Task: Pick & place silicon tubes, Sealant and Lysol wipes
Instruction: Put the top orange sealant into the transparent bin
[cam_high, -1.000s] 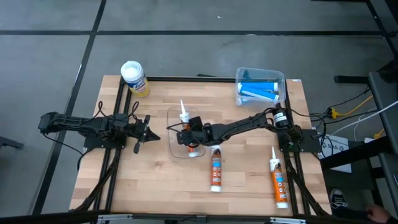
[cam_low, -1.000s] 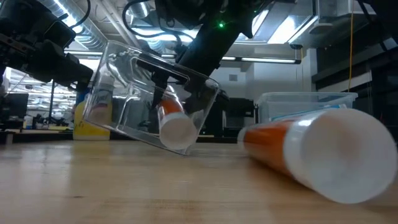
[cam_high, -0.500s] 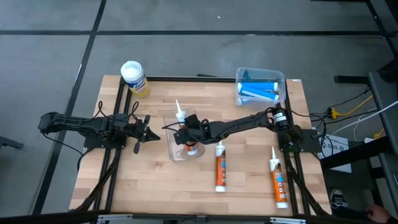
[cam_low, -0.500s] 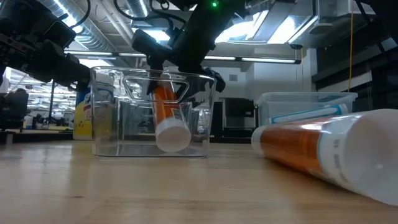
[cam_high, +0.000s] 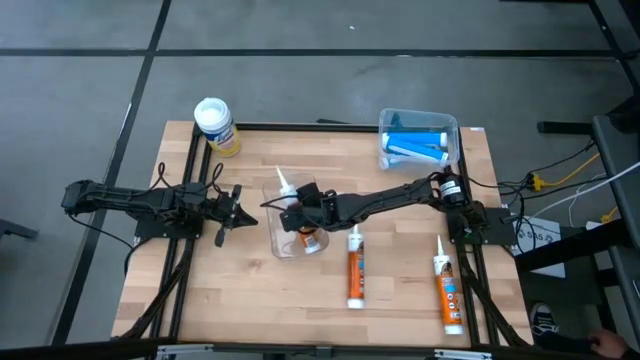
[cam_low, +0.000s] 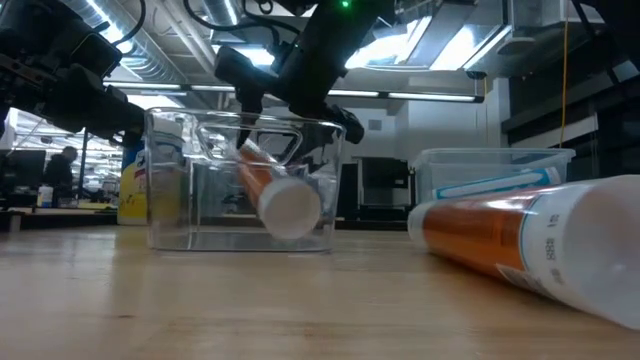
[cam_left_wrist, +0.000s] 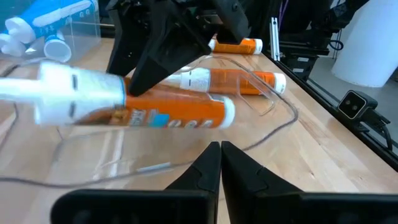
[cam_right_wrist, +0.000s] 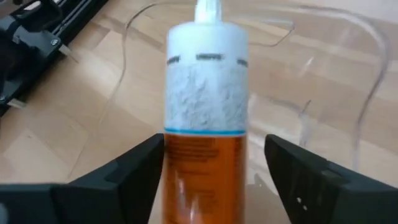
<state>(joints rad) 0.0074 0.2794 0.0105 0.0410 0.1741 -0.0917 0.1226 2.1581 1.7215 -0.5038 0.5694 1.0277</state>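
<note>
Right gripper (cam_high: 300, 217) fingers spread wide, orange tube (cam_high: 296, 218) between, untouched.

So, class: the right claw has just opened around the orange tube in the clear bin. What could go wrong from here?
1. The orange tube leans in the clear bin, nozzle over the rim; it may tip out or rock the bin.
2. The open right claw sits inside the bin, so pulling back could snag the tube or a wall.
3. The shut left claw waits close beside the bin; a sliding bin could bump it.
</note>
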